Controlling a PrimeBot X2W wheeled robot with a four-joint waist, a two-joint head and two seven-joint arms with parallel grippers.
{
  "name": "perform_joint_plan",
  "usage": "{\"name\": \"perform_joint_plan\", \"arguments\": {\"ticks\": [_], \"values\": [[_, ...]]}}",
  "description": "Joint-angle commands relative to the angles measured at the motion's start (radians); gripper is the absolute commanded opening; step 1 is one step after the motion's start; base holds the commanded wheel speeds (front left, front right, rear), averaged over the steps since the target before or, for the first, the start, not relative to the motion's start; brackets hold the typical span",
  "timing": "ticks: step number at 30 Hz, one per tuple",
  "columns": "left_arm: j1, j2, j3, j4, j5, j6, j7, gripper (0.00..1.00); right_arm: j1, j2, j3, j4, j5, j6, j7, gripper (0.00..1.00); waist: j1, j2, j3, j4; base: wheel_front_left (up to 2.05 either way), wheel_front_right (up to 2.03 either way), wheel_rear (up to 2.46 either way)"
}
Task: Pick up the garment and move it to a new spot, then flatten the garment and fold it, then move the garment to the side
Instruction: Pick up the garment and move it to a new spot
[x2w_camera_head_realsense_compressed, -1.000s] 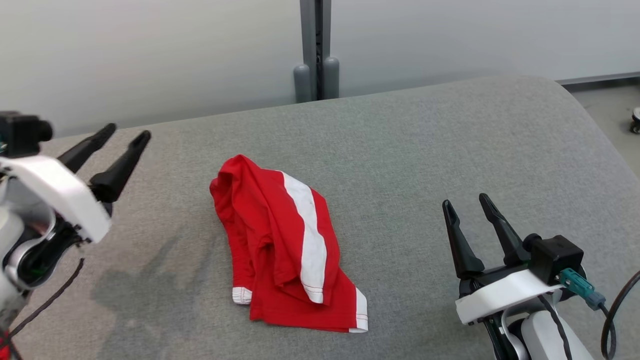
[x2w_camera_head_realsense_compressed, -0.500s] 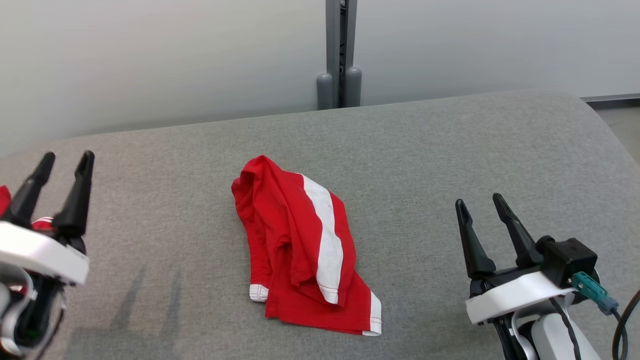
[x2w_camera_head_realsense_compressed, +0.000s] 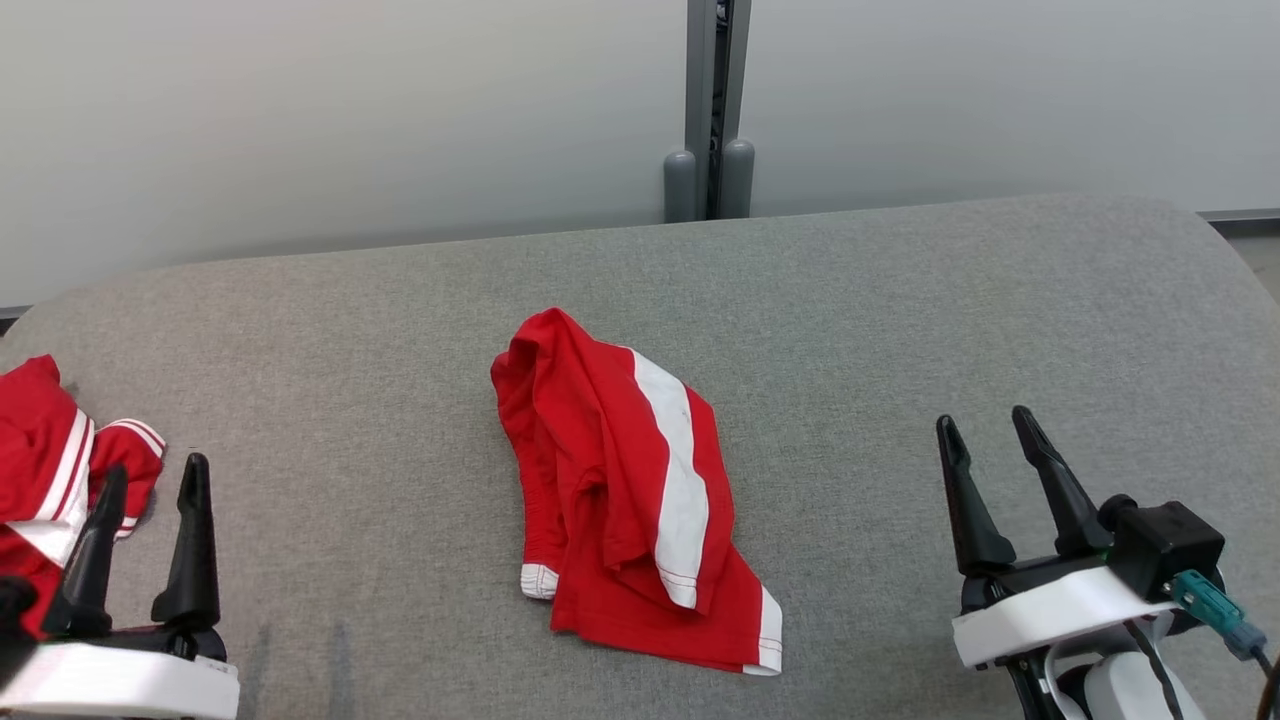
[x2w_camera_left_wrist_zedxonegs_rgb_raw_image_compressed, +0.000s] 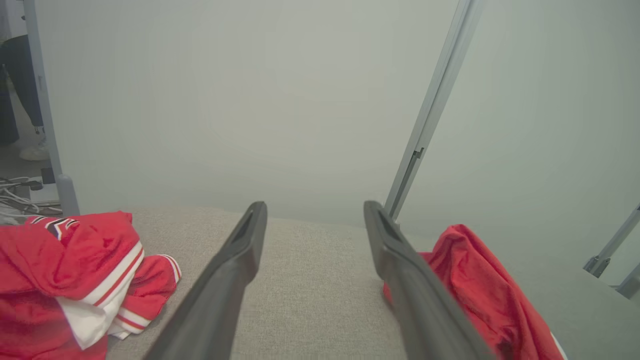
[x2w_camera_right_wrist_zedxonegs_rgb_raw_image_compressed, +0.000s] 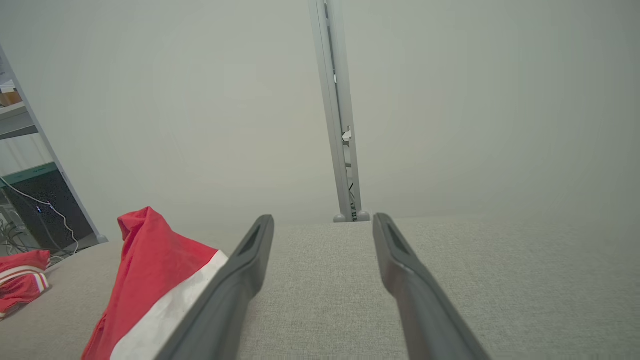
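On the far left of the grey worktop (x2w_camera_head_realsense_compressed: 900, 300) lies a heap of red-and-white clothes (x2w_camera_head_realsense_compressed: 40, 450). Just beside it the left gripper (x2w_camera_head_realsense_compressed: 155, 475) hovers, its jaws released and empty. The red garment (x2w_camera_head_realsense_compressed: 600, 500), white-striped, lies crumpled mid-worktop, touched by neither arm. Well apart on the right, the right gripper (x2w_camera_head_realsense_compressed: 985, 420) has its jaws released too.

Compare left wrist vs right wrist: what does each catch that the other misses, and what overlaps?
Left wrist: the left end effector, open, and a person's leg past the panel's edge.
Right wrist: the right end effector, open, and a shelf with a dark box under it.
Both: the crumpled red garment on the grey cushion, the red-and-white pile off to the side, and the pale wall panel.
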Motion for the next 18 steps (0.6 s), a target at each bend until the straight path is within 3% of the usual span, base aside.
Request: {"name": "perform_joint_plan", "arguments": {"ticks": [1,12,18], "values": [[0.021,-0.038,0.032,-0.001,0.058,-0.019,-0.001,1.00,0.019,-0.008,-0.018,-0.018,-0.004,0.002,-0.004,1.00,0.0000,0.0000,-0.001,0.006,0.00,0.00,0.00],[0.099,-0.296,0.183,0.050,0.227,-0.138,-0.001,1.00,0.064,-0.007,-0.017,-0.079,0.003,0.002,-0.004,1.00,0.0000,0.0000,-0.006,0.006,0.00,0.00,0.00],[0.084,-0.363,0.248,0.088,0.305,-0.208,-0.001,1.00,0.069,-0.007,-0.011,-0.078,-0.006,0.002,-0.004,1.00,0.0000,0.0000,-0.011,0.016,0.00,0.00,0.00]]}}
